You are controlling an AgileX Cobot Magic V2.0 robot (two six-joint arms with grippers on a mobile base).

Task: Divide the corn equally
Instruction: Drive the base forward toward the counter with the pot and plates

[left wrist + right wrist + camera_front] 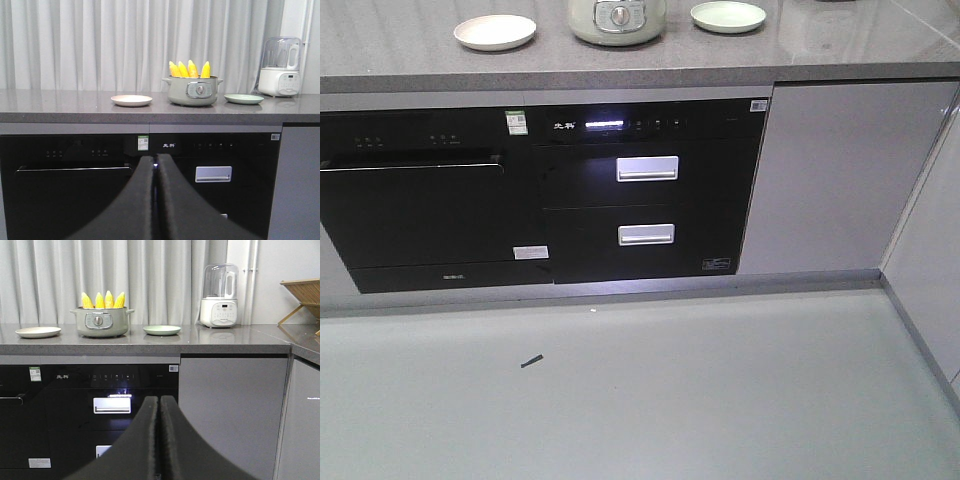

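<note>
Several yellow corn cobs (190,69) stand upright, tips up, in a grey-green pot (194,91) on the counter; the right wrist view shows the corn (103,300) in the same pot (101,322). A cream plate (131,100) lies left of the pot and a pale green plate (243,98) lies to its right. Both plates are bare. My left gripper (156,160) is shut on nothing, low in front of the black oven. My right gripper (159,399) is also shut and holds nothing, further right. Both are well short of the counter.
A white blender (219,297) stands on the counter right of the green plate (162,330). A wooden rack (302,297) sits on the side counter at far right. Black appliances with drawer handles (647,168) fill the cabinet front, with grey floor (640,400) before them.
</note>
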